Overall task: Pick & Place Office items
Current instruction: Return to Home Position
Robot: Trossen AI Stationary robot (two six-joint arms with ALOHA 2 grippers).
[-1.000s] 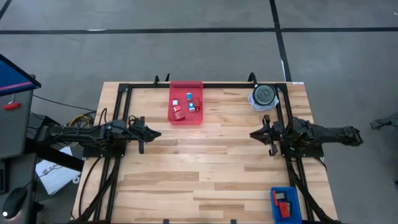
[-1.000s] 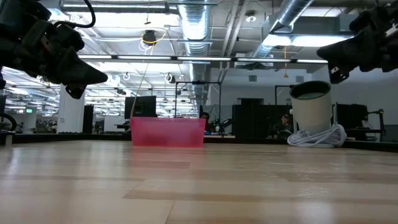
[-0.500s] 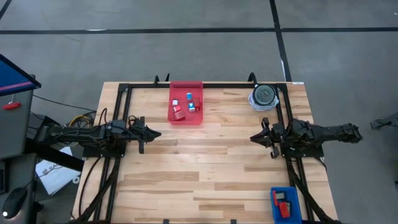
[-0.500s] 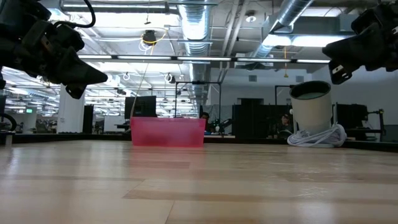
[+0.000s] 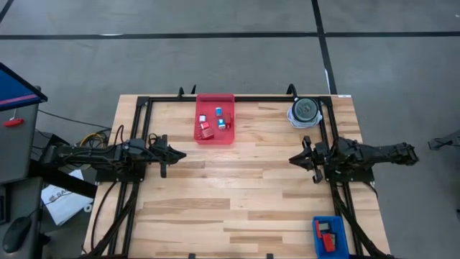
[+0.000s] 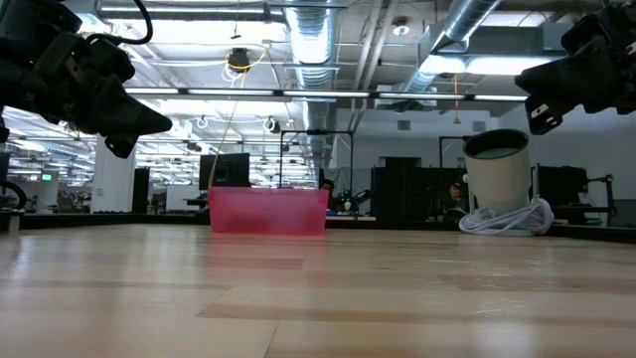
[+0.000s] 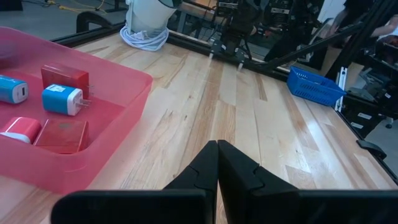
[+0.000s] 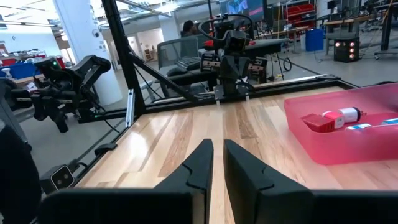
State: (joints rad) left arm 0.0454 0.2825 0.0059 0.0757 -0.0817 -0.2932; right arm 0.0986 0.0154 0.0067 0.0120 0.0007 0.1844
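The office items in view are small red blocks (image 7: 64, 79) and blue-and-white cubes (image 7: 62, 99). They lie flat on the floor of a red tray (image 5: 215, 137) at the table's far middle. A red piece (image 5: 325, 229) and a black piece (image 5: 330, 242) lie in a blue tray (image 5: 318, 223) at the near right corner. My left gripper (image 5: 183, 154) hovers shut above the table's left side, pointing toward the right edge. My right gripper (image 5: 291, 158) hovers shut above the right side, pointing toward the left edge. Neither holds anything.
A round grey-and-white object (image 5: 305, 110) with a coiled white cable stands at the far right corner. A black frame (image 5: 237, 98) runs along the far edge and both sides. Bare wooden tabletop (image 5: 237, 187) lies between the two grippers.
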